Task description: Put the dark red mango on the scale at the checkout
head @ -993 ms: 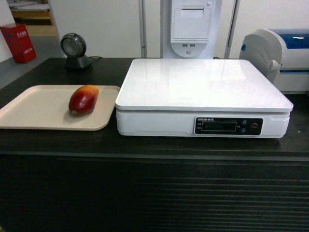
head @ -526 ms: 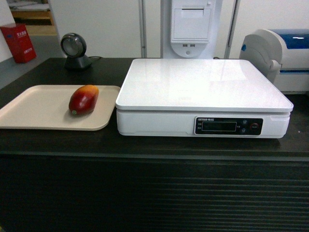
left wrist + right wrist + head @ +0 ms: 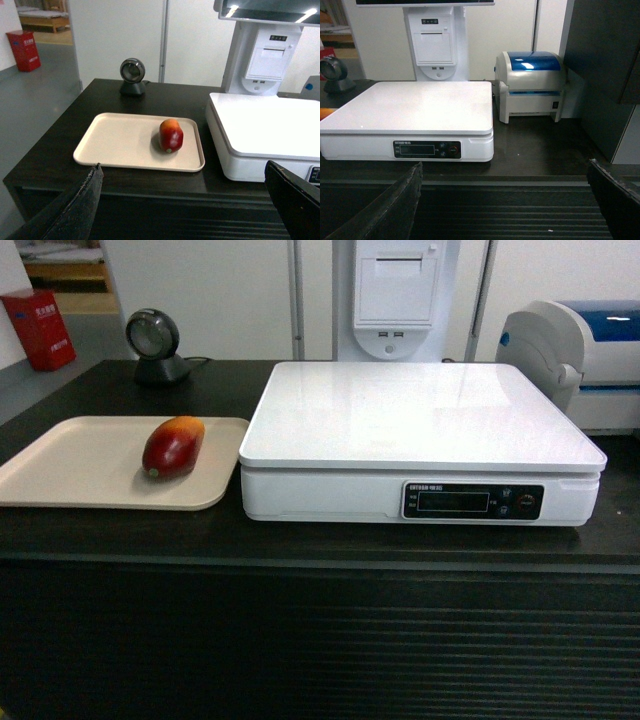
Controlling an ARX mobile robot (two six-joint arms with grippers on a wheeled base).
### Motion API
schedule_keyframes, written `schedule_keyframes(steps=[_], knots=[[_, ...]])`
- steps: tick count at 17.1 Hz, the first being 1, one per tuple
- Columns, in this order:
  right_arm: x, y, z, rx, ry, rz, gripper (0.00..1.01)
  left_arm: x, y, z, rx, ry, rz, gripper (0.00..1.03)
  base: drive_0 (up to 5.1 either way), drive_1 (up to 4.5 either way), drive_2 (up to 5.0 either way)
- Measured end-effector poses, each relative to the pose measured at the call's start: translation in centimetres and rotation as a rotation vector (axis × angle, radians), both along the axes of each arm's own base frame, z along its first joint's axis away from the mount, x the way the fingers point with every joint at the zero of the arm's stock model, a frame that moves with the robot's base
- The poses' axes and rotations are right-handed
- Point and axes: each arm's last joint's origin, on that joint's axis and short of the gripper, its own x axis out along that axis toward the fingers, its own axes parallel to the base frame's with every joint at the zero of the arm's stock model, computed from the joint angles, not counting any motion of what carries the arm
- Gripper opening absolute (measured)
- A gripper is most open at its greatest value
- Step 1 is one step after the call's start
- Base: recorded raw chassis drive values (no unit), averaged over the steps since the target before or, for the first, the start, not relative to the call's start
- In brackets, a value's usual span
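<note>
Fingers of the left gripper stood wide apart, empty. Dark red mango lay near the beige tray's right edge, scale beside it on the checkout. Right gripper gaped likewise, touching nothing.
</note>
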Motion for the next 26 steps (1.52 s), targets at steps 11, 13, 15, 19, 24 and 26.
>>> schedule_keyframes(steps=[11,13,15,19,24,26], knots=[[0.0,0.0,0.0,0.000,0.000,0.000,0.98,18.1,-0.1,-0.6,0.104,0.195,-0.181,0.98,0.0,0.00,0.0],[0.0,0.0,0.0,0.000,0.000,0.000,0.98,22.5,-0.7,-2.0,0.099,0.277,-0.217,0.98,0.0,0.00,0.0],[0.0,0.0,0.0,0.000,0.000,0.000,0.98,25.5,-1.7,-2.7,0.092,0.330,-0.255,0.98,0.0,0.00,0.0],[0.0,0.0,0.0,0.000,0.000,0.000,0.98,31.7,-2.5,-4.3,0.111,0.463,-0.268,0.98,0.0,0.00,0.0],[0.0,0.0,0.0,0.000,0.000,0.000,0.98,34.8,-1.3,-5.2,0.095,0.526,-0.230,0.98,0.0,0.00,0.0],[0.0,0.0,0.0,0.000,0.000,0.000,0.98,36.0,-0.6,-4.8,0.076,0.550,-0.222,0.98,0.0,0.00,0.0]])
